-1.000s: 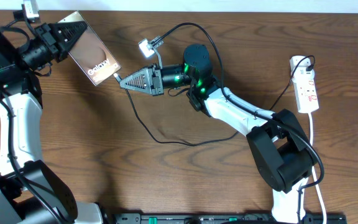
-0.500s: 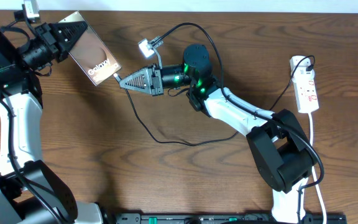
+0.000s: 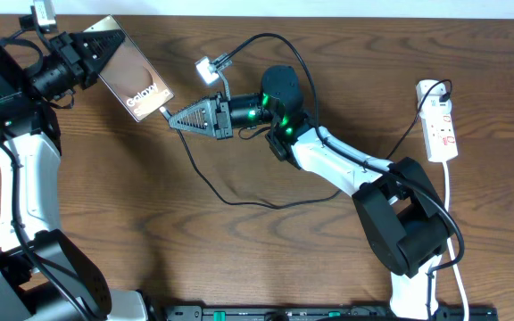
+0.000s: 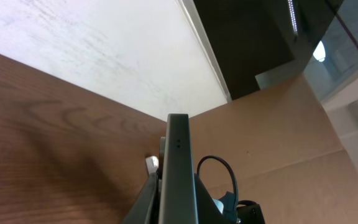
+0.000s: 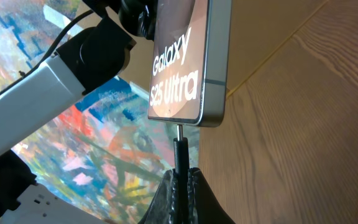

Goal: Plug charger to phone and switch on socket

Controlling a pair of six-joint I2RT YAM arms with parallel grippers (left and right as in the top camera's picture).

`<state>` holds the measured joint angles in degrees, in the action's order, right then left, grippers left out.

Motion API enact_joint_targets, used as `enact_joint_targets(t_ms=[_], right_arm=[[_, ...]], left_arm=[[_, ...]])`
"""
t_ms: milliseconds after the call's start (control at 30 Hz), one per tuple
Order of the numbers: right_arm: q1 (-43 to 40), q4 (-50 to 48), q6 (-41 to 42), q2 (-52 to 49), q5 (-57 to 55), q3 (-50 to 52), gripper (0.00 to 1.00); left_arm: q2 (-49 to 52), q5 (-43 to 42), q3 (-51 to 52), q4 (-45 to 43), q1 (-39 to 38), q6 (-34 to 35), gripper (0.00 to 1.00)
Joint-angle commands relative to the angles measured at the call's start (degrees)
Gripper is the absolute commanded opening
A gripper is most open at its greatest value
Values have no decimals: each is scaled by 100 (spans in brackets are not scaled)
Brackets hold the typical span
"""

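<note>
The bronze-brown phone point(image 3: 135, 82) is held off the table at the top left, with my left gripper point(image 3: 103, 52) shut on its upper end. In the left wrist view only its thin edge point(image 4: 178, 155) shows, clamped in that gripper point(image 4: 178, 208). My right gripper point(image 3: 173, 119) is shut on the charger point(image 5: 180, 149) just behind its plug tip. That tip meets the phone's bottom edge point(image 5: 185, 118) below the "Galaxy S25 Ultra" lettering; I cannot tell how deep it sits. The thin black cable point(image 3: 205, 178) trails across the table to the white socket point(image 3: 441, 120) at the right edge.
The right arm point(image 3: 337, 165) stretches across the middle of the brown wooden table point(image 3: 132, 223). A thicker black arm cable point(image 3: 279, 37) loops above it, beside a small white camera block point(image 3: 208, 69). The socket's white cord point(image 3: 451, 223) runs down the right side.
My right gripper has crept a little to the left with the plug, closer to the phone's bottom edge. The left arm and the phone have stayed still.
</note>
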<state>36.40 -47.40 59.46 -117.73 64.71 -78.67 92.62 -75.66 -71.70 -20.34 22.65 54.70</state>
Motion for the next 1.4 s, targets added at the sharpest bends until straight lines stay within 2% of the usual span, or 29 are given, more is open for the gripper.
enact_joint_targets(t_ms=[0,633,800,933,1133,1367], right_arm=[[79,-17,11,39,-9,-83,1],[94,-9,9,39,-66,-83,1],[-63,363,-31,39,37,-83,1],[-225,1106,-334,39,-4,-83,1],[-522,2911,-1106,39,-520,-83,2],[-970,5399,-2203,39,-1952,-83,2]], left_arm=[[-13,-11,-9,-31,-28,92,8],[-13,-15,-9,-31,-37,114,7],[-13,-11,-9,-35,57,114,7],[-13,-15,-9,-33,219,140,7],[-13,-120,-9,-33,282,157,7],[-13,-125,-9,-33,282,157,7]])
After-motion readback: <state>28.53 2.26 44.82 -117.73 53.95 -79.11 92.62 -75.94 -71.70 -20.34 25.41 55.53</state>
